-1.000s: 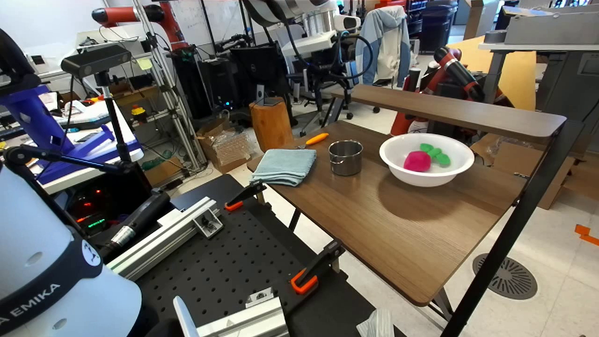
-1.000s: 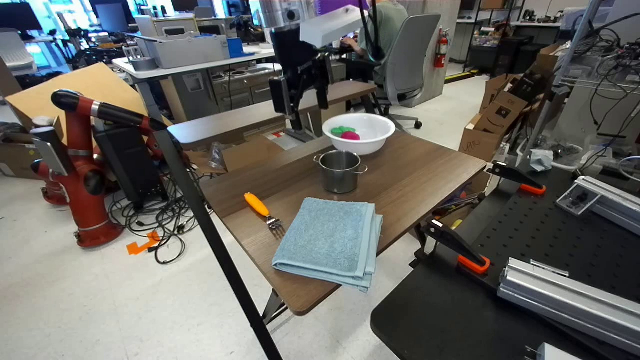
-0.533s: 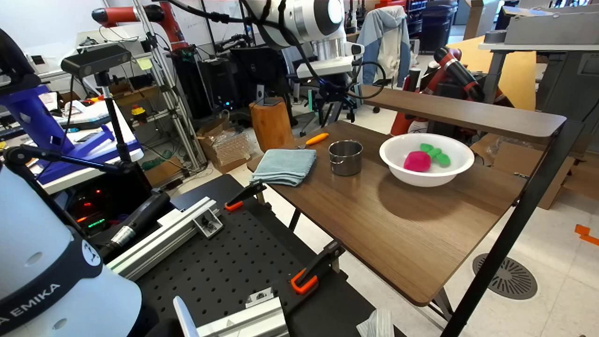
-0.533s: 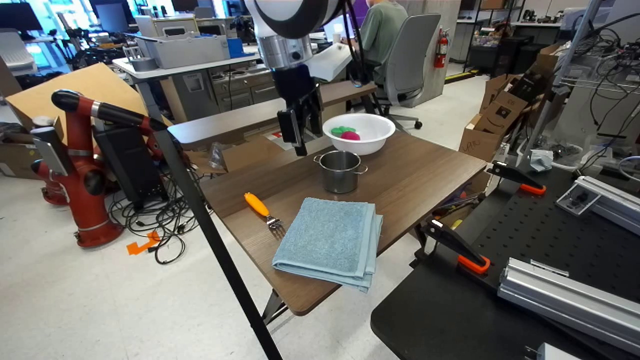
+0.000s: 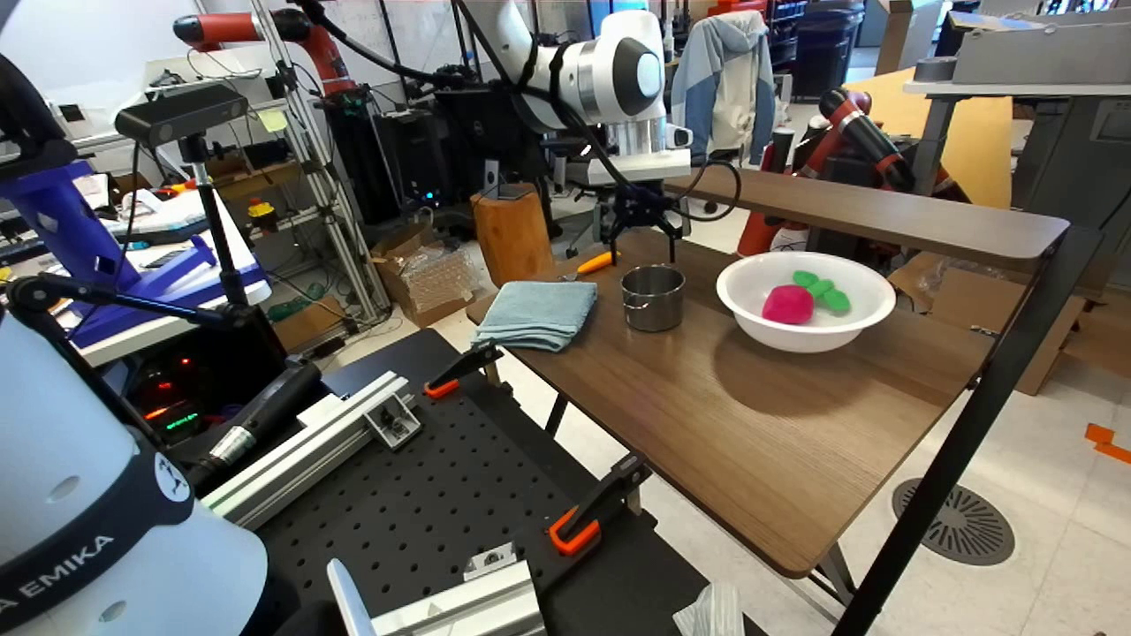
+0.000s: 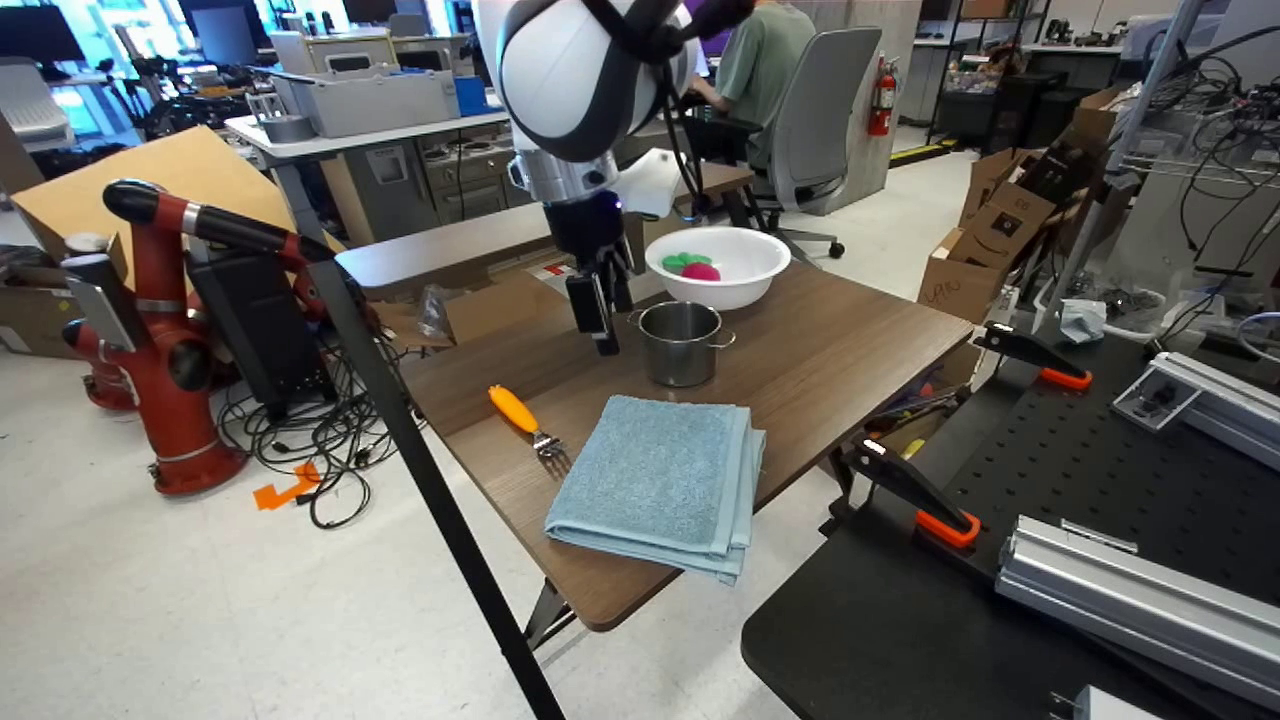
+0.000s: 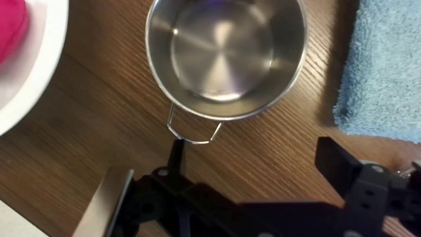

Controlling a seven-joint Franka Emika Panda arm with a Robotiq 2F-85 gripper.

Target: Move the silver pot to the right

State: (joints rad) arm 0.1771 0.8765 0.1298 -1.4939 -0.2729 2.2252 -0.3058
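The silver pot (image 5: 653, 302) stands upright on the brown table, between the towel and the white bowl. It also shows in an exterior view (image 6: 680, 352) with a thin wire handle on each side. In the wrist view the pot (image 7: 222, 56) is seen from above, empty, its top edge cut off. My gripper (image 7: 252, 141) is open and empty, fingers pointing down. In both exterior views the gripper (image 5: 643, 252) (image 6: 615, 328) hangs above the table close beside the pot. In the wrist view one fingertip overlaps the near handle; I cannot tell if they touch.
A white bowl (image 5: 848, 331) with pink and green items stands on one side of the pot. A folded blue towel (image 6: 655, 475) lies on the other. A fork with an orange handle (image 6: 513, 408) lies near the table edge. A raised shelf (image 5: 866, 208) runs along the table's back.
My gripper has come down from above the shelf's height to low beside the pot. It stays open. The pot, bowl, towel and fork have not moved.
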